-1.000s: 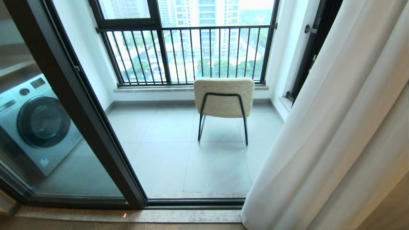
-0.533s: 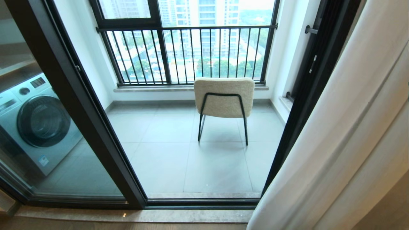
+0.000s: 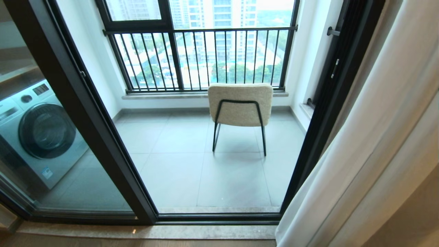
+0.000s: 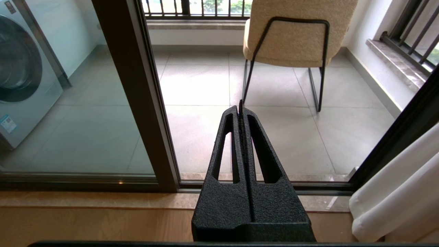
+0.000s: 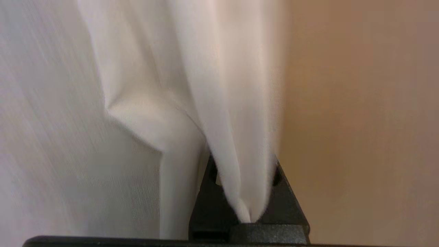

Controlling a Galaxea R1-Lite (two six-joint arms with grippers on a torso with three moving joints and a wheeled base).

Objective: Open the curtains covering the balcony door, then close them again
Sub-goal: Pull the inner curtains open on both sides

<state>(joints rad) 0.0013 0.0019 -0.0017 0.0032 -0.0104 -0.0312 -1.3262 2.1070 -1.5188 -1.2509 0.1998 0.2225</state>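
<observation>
Head view: curtains (image 3: 370, 151) bunched at the right edge of the scene, sheer white folds hanging to the floor, hem at the near right corner. Balcony door (image 3: 85, 113) dark frame runs diagonally on the left, glass pane beside it; a second dark frame member stands just left of the curtain edge. Opening between them is uncovered. Through it: grey tiled balcony floor (image 3: 192, 171), a beige chair (image 3: 240, 104) with black metal legs facing away, black-barred railing (image 3: 202, 58) at the far side, high-rise buildings beyond. Washing machine (image 3: 41, 133) visible behind the left pane. Neither arm in this view.

Left wrist view: left gripper (image 4: 241, 109) with jaws pressed together, nothing between them, pointing toward the door track and balcony floor. It hangs over the wooden floor on the near side of the stone threshold (image 4: 103, 200), touching nothing. Same chair (image 4: 295, 31) ahead, washing machine (image 4: 20, 68) to the left behind glass, a fold of curtain (image 4: 394, 199) at the right.

Right wrist view: right gripper (image 5: 248, 212) jaws clamped on a pinched fold of the sheer white curtain (image 5: 219, 103); fabric runs out of the jaws and fans away in soft folds. Tan surface (image 5: 360, 120) fills the right side, cannot tell whether drape or wall. View is motion-blurred.
</observation>
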